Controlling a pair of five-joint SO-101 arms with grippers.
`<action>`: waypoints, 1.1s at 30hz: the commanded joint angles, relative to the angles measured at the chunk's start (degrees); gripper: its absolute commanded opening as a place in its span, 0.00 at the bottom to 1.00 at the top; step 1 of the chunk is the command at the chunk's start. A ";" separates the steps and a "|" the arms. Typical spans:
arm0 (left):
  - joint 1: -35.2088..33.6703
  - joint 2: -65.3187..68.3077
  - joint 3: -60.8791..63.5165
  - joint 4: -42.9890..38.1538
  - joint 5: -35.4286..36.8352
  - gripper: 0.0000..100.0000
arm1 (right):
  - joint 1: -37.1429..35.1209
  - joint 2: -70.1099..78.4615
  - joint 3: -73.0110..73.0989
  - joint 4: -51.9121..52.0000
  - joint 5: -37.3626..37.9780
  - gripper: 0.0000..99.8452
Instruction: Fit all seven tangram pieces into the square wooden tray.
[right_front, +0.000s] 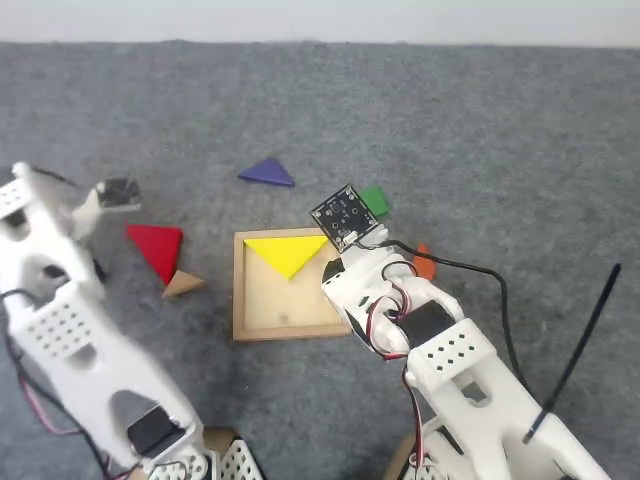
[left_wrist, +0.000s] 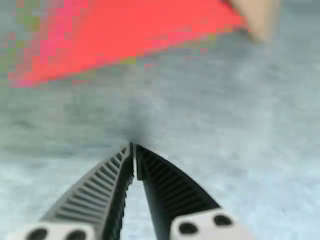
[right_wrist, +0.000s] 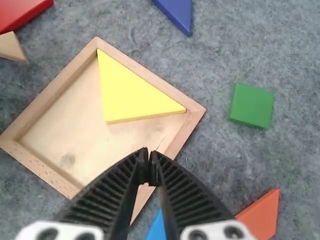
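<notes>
The square wooden tray (right_front: 243, 322) lies mid-table with a yellow triangle (right_front: 288, 252) in its far part. In the right wrist view my right gripper (right_wrist: 148, 153) is shut and empty, above the tray (right_wrist: 46, 154) rim beside the yellow triangle (right_wrist: 130, 92). A green square (right_wrist: 251, 106), an orange parallelogram (right_wrist: 260, 217) and a light blue piece (right_wrist: 157, 227) lie on the carpet near it. My left gripper (left_wrist: 133, 148) is shut and empty over bare carpet, short of the red triangle (left_wrist: 135, 35) and a tan triangle (left_wrist: 257, 17).
A dark blue triangle (right_front: 267, 173) lies beyond the tray. The red triangle (right_front: 157, 247) and the tan triangle (right_front: 183, 284) sit left of the tray, touching. A black cable (right_front: 470, 268) trails from the right arm. Grey carpet covers the table.
</notes>
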 joint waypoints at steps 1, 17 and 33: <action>-0.62 -14.42 6.37 2.02 -5.10 0.01 | -0.40 -2.24 -0.62 -1.10 -0.44 0.01; 20.04 -14.51 13.14 -40.88 61.63 0.01 | -0.40 -2.24 -0.53 -1.10 -0.26 0.01; 11.96 -3.43 13.14 -29.19 53.63 0.01 | -0.66 -2.24 -0.53 -1.10 -0.26 0.01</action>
